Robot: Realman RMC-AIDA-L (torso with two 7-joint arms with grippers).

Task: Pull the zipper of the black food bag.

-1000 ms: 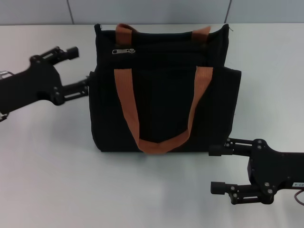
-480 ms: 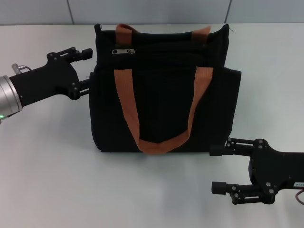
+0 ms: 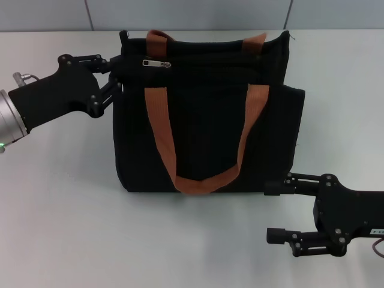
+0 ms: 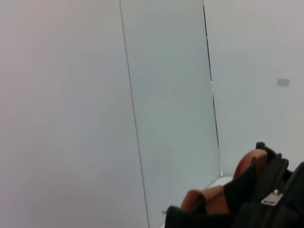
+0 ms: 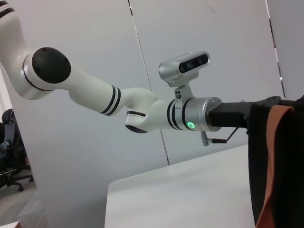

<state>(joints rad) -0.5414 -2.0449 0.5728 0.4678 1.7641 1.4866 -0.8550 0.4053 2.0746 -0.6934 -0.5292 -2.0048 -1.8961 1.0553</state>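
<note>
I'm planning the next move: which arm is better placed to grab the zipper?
The left. Its gripper is at the bag's upper left corner, close beside the zipper. The right gripper sits low on the table by the bag's bottom right corner, far from it.

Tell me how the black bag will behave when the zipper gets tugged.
The black food bag looks like soft fabric, so its top may flex. It stands unanchored and could slide. The zipper is tiny, probably slippery for the left gripper.
</note>
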